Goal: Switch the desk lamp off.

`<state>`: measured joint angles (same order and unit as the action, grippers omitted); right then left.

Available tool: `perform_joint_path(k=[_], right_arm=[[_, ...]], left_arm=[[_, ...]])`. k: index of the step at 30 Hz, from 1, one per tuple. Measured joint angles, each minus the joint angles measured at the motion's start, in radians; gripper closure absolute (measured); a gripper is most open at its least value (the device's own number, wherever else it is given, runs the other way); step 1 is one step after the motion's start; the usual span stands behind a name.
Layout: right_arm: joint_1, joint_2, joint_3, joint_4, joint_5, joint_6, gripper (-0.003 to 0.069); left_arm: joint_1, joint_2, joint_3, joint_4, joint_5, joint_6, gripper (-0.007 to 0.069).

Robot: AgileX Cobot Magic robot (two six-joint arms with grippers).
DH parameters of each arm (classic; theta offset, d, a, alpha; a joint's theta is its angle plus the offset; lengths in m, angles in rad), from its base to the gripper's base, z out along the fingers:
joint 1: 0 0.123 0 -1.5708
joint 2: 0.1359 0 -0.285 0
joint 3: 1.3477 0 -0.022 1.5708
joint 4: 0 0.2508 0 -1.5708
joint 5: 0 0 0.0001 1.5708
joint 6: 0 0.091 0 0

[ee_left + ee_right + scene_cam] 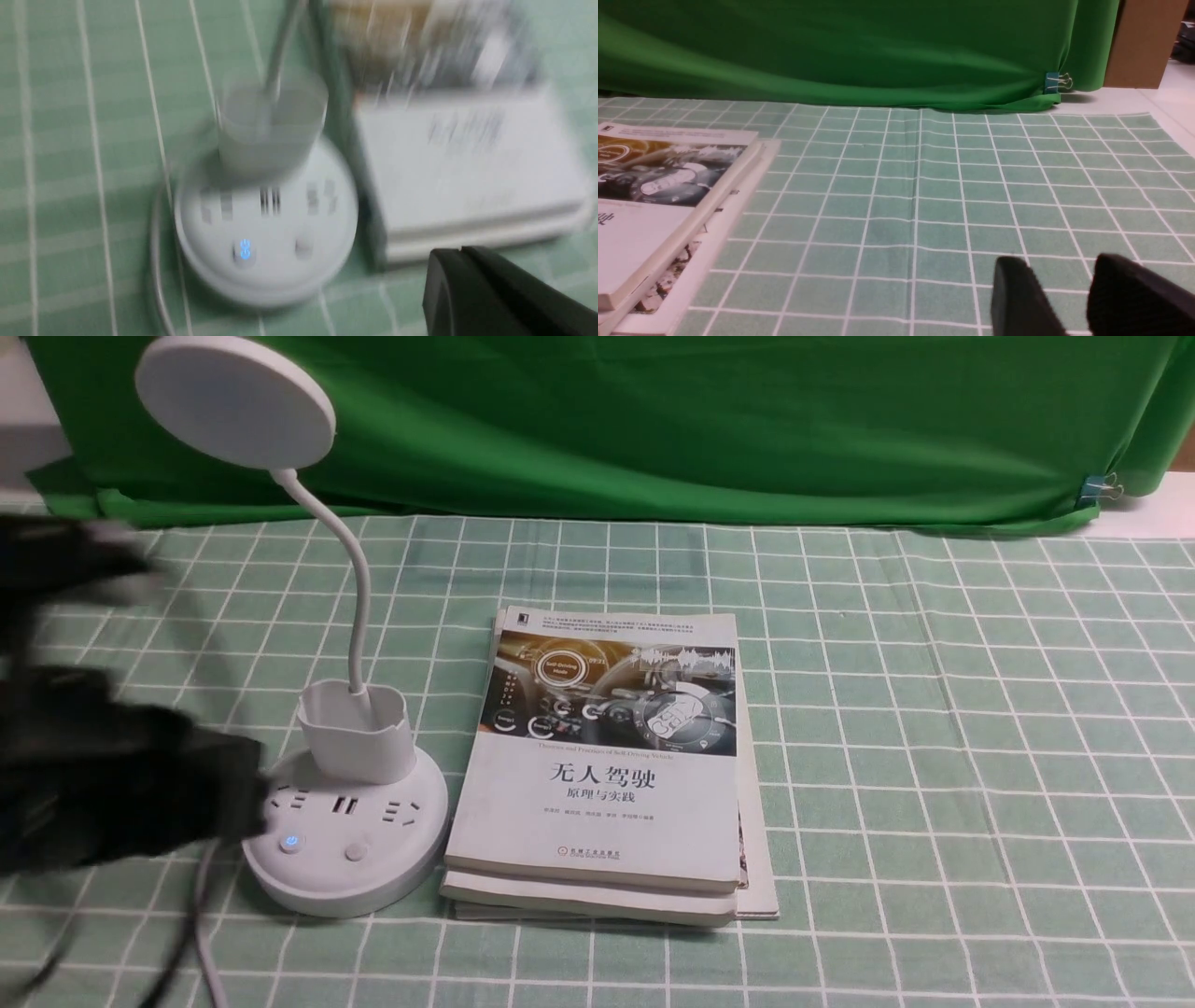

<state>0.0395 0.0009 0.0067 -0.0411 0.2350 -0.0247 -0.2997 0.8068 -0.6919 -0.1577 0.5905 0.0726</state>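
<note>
Jaws clenched on left gripper [460, 254], parted on right gripper [1057, 261]; disc-headed, smooth plastic desk lamp [359, 733].

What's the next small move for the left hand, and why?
Probably ease the left hand over the base's glowing blue button, then lower: the hand looks off to one side, above the cloth rather than the button.

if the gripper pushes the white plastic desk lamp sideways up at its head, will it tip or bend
The white desk lamp probably bends first, its neck being thin and curved. The wide round base likely resists tipping, though a hard push at the broad disc head might rock it.
</note>
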Motion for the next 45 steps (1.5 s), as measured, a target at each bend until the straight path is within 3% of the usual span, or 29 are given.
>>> perform_joint_path(k=[4, 12, 35, 38, 45], right_arm=[[0.000, 0.000, 0.000, 0.000, 0.000, 0.000, 0.0417], [0.000, 0.000, 0.000, 0.000, 0.000, 0.000, 0.0417], [0.000, 0.000, 0.000, 0.000, 0.000, 0.000, 0.0417], [0.000, 0.000, 0.000, 0.000, 0.000, 0.000, 0.0417], [0.000, 0.000, 0.000, 0.000, 0.000, 0.000, 0.0417]], left_arm=[[0.000, -0.253, 0.162, -0.001, -0.127, -0.004, 0.0624], [0.000, -0.532, 0.326, -0.002, -0.149, -0.033, 0.0624], [0.006, -0.562, 0.346, 0.031, -0.176, -0.032, 0.0624], [0.065, -0.617, 0.379, 0.046, -0.204, -0.030, 0.0624], [0.320, -0.786, 0.546, 0.020, -0.233, 0.004, 0.0624]])
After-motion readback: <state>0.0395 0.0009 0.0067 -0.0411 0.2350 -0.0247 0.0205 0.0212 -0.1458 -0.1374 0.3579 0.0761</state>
